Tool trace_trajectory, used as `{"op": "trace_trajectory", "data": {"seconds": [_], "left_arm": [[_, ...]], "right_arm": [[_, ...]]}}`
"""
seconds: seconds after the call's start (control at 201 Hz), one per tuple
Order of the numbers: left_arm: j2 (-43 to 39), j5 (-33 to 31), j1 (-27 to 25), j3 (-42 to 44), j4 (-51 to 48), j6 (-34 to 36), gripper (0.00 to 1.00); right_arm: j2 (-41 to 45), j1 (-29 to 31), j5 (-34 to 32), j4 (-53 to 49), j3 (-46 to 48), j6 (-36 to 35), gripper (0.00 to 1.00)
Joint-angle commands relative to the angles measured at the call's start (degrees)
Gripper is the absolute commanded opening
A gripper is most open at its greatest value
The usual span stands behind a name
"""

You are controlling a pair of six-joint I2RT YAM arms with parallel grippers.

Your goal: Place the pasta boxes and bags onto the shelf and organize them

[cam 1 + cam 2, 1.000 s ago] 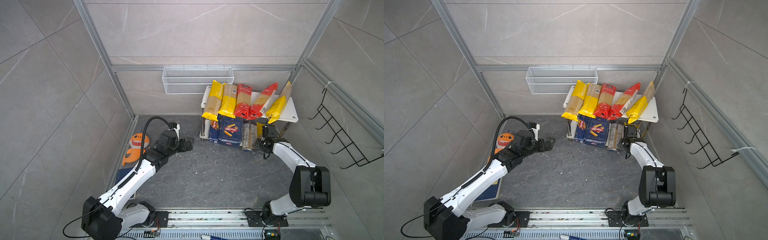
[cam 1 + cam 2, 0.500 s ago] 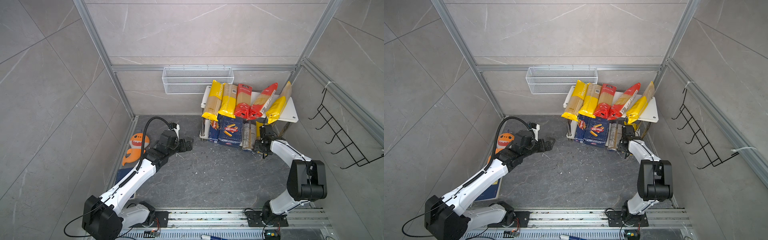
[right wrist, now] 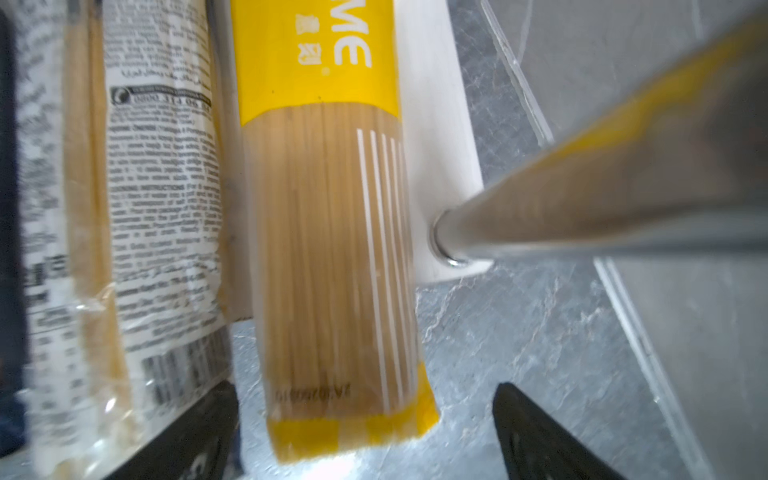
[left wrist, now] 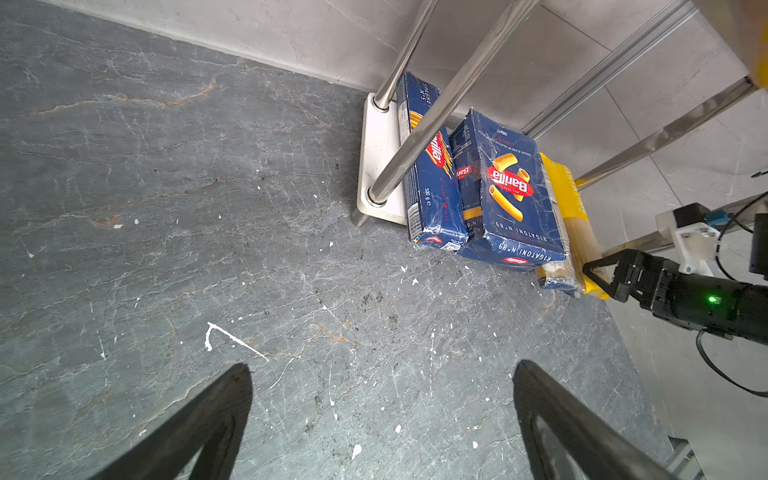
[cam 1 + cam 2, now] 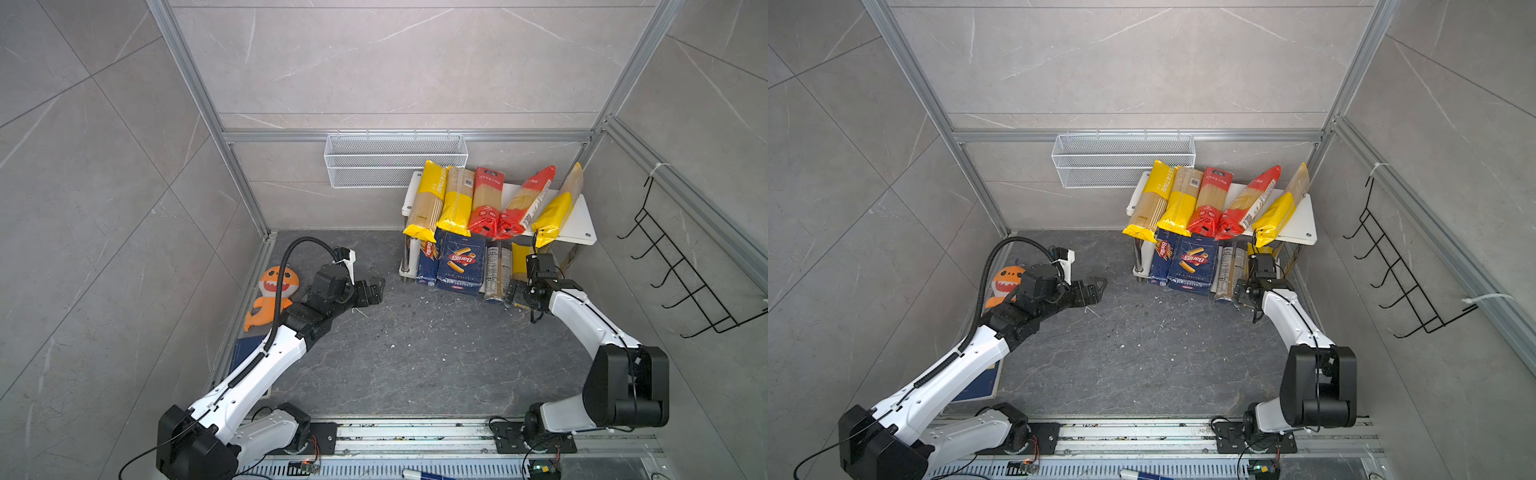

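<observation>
Altogether, shelf [image 5: 582,226] held five bags [image 5: 484,203] on top, two boxes [image 5: 459,264] and two bags on lower tier; right jaws, spread, flanked lower yellow bag [image 3: 332,249]; left jaws, spread, well apart from shelf.

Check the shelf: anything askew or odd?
Yes. On the top board of the shelf, the red bag and yellow bag at the right end lie slanted, and their front ends overhang the edge. The floor has white specks scattered on it.
</observation>
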State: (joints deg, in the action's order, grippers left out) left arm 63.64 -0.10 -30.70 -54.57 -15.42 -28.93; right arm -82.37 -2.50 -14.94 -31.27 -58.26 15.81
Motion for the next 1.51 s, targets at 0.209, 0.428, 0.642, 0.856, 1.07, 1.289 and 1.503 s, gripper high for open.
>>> {"op": "trace_trajectory", "data": {"seconds": [0.209,0.428,0.642,0.856,1.07,1.289,1.503], "left_arm": [[-4.6,-2.4,0.2,4.0,-2.0,-1.1,1.00],[-7.2,-9.4,0.2,11.1,-1.8,-0.8,1.00],[-6.7,-15.9,-0.1,18.5,1.3,0.0,1.00],[-7.7,-23.0,-1.3,24.3,3.8,2.8,1.00],[-11.4,-30.8,-1.3,27.8,5.9,6.0,1.00],[-15.8,-38.4,-1.3,29.4,12.1,16.3,1.00],[-13.2,-45.7,1.0,38.2,38.8,33.2,1.00]], "right_arm": [[10.0,4.1,1.7,-7.4,3.7,3.5,0.99],[21.3,14.7,3.2,-8.0,8.5,7.1,0.99],[26.8,27.7,-4.4,-4.3,13.6,10.7,0.99],[29.2,31.9,-8.6,1.1,18.8,9.4,0.99],[32.6,33.8,-7.7,13.6,24.9,1.0,0.99],[33.7,34.1,-13.3,24.3,30.1,-6.2,0.99],[27.0,33.4,-18.0,30.8,30.8,-6.6,0.99]]}}
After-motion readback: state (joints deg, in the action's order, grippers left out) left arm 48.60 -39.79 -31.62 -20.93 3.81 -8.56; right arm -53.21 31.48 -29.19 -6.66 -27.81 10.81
